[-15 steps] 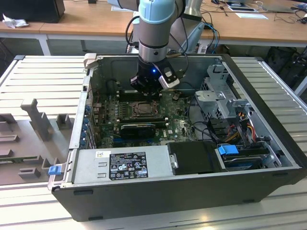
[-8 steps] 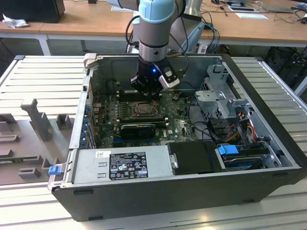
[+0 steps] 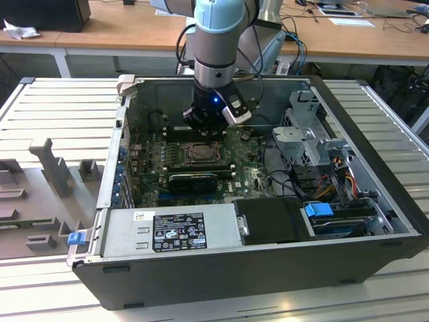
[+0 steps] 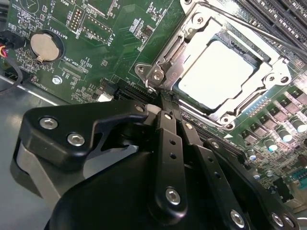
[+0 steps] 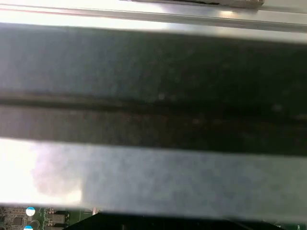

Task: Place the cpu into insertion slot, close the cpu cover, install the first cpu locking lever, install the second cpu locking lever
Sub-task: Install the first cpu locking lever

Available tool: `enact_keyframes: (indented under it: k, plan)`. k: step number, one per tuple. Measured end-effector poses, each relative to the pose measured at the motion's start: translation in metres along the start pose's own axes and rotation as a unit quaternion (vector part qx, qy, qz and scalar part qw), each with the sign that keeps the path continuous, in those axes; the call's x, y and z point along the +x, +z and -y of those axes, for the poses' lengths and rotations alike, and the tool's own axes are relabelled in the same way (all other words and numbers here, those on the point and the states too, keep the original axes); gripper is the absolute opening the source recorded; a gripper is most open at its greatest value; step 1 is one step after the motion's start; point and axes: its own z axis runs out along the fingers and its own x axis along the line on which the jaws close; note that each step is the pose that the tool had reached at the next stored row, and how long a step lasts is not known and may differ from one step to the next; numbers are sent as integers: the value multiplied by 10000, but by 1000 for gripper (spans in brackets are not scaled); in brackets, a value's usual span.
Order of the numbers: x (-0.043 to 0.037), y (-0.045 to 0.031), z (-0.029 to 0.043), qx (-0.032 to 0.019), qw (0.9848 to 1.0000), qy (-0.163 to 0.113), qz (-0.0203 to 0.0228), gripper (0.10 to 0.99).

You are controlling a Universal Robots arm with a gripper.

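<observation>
1. The cpu sits flat in the insertion slot, its pale metal top showing bright in the second wrist view.
2. The cpu cover lies down over the chip, its silver frame ringing the square opening through which the chip shows.
3. A thin locking lever runs along the far edge of the frame; whether it is latched is hard to judge from this angle.
4. The gripper is right at the near corner of the socket, beside the cover's hinge bracket. Its black fingers are drawn close together, with only a thin gap between the tips, and no object is visibly held between them.
5. Around the socket lies the green motherboard, with a round coin battery off to one side and a row of capacitors on the other.
6. In the exterior view the arm reaches down into the open computer case, the gripper just above the socket at the board's middle.
7. The case rests on a ribbed grey table; the power supply lies along the case's near side.
</observation>
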Motion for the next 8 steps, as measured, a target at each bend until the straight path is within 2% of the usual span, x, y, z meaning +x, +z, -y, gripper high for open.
enact_keyframes:
  k: [2, 5, 6, 7, 8]
  plan:
    - [-1, 0, -1, -30, 10000, 0, 3, 106]
    - [-2, -22, -3, -42, 10000, 0, 4, 106]
    - [-2, -59, -6, -42, 10000, 0, 3, 106]
    - [-4, -178, -17, -41, 10000, 0, 3, 106]
    - [-4, -180, -9, -43, 10000, -1, 3, 106]
